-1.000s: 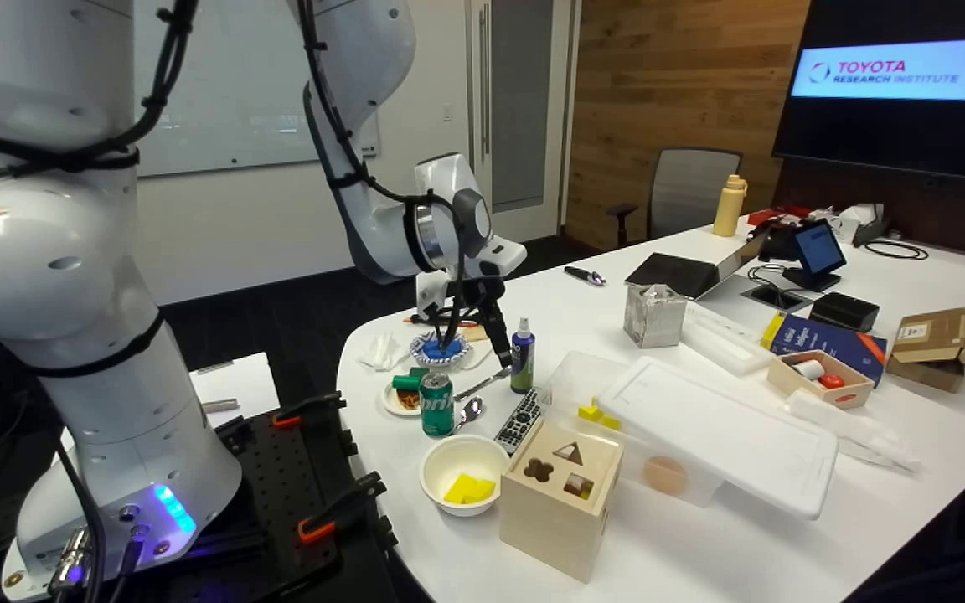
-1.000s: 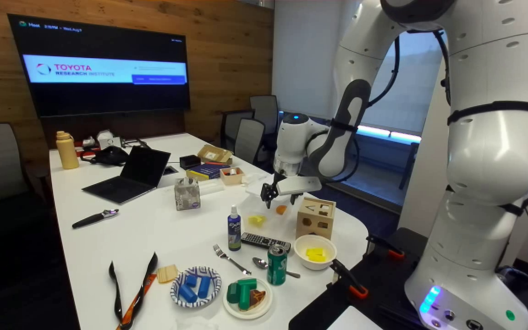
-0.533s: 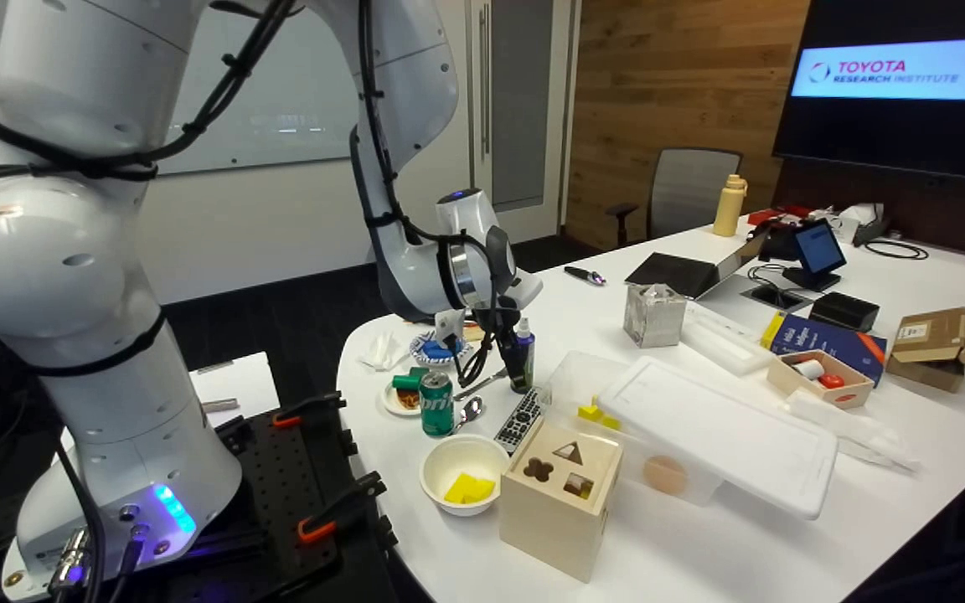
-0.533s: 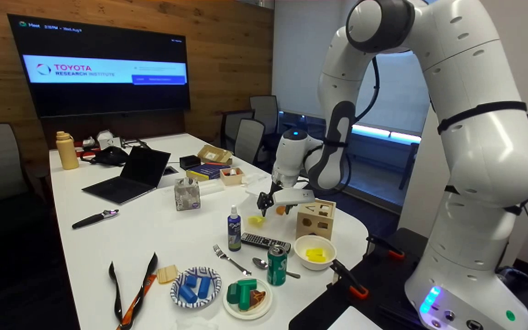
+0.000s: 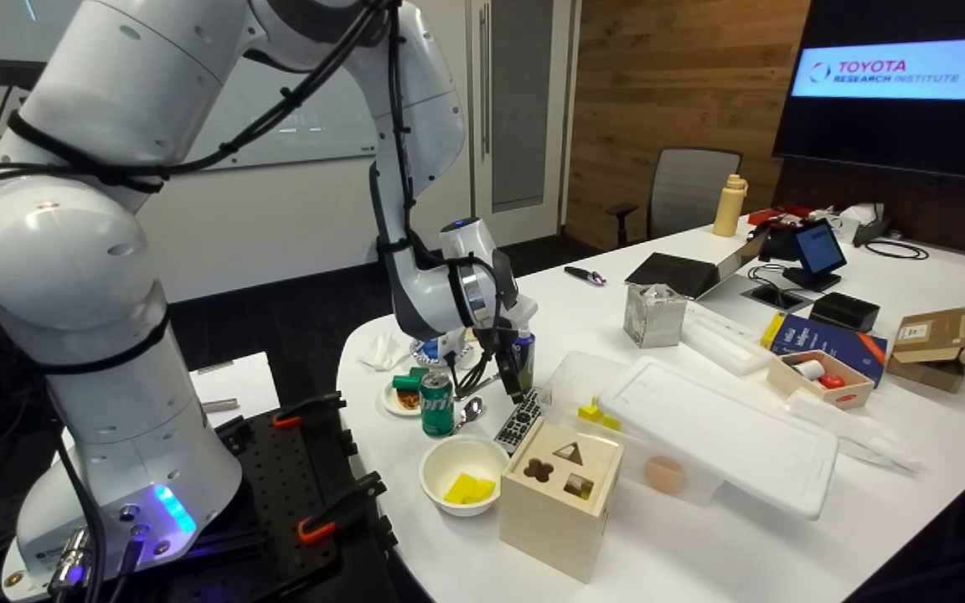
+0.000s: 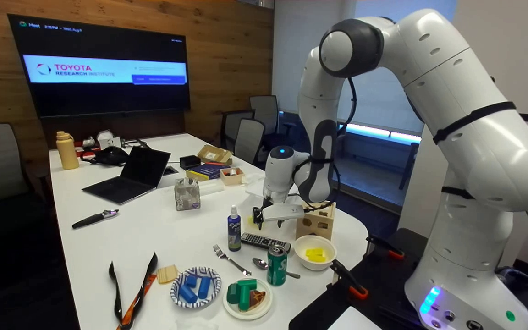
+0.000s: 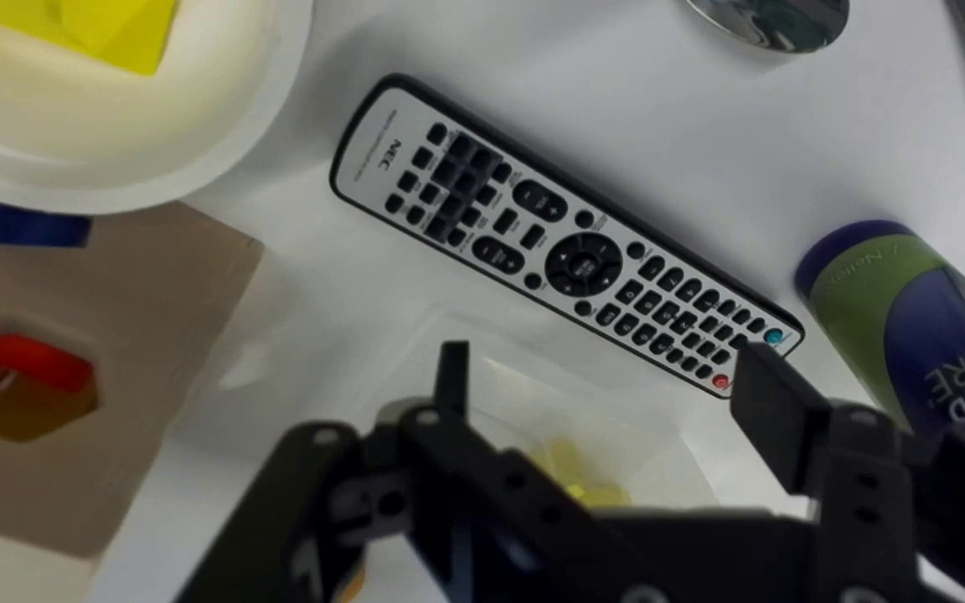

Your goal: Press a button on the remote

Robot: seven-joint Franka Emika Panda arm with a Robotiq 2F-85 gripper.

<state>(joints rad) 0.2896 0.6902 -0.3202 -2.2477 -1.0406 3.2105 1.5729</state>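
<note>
The remote (image 7: 539,237) is a long silver and black handset with black buttons and a red and a teal button at one end. It lies face up on the table and also shows in both exterior views (image 5: 519,421) (image 6: 265,242). My gripper (image 7: 604,360) is open and empty in the wrist view. Its right fingertip overlaps the remote's red-button end in the picture; the left fingertip is apart from it. In the exterior views the gripper (image 5: 518,395) (image 6: 269,224) hangs above the table close to the remote, and I see no contact with it.
A spray bottle (image 6: 234,231) stands at one end of the remote, and a bowl with yellow blocks (image 6: 301,257) near the other. A green can (image 6: 277,270), a spoon (image 6: 260,262), a wooden shape box (image 5: 545,519) and a clear container with a white lid (image 5: 717,435) are close by.
The arm has come down and carried the gripper lower, closer to the remote and the spray bottle. The remote and the objects on the table have not moved.
</note>
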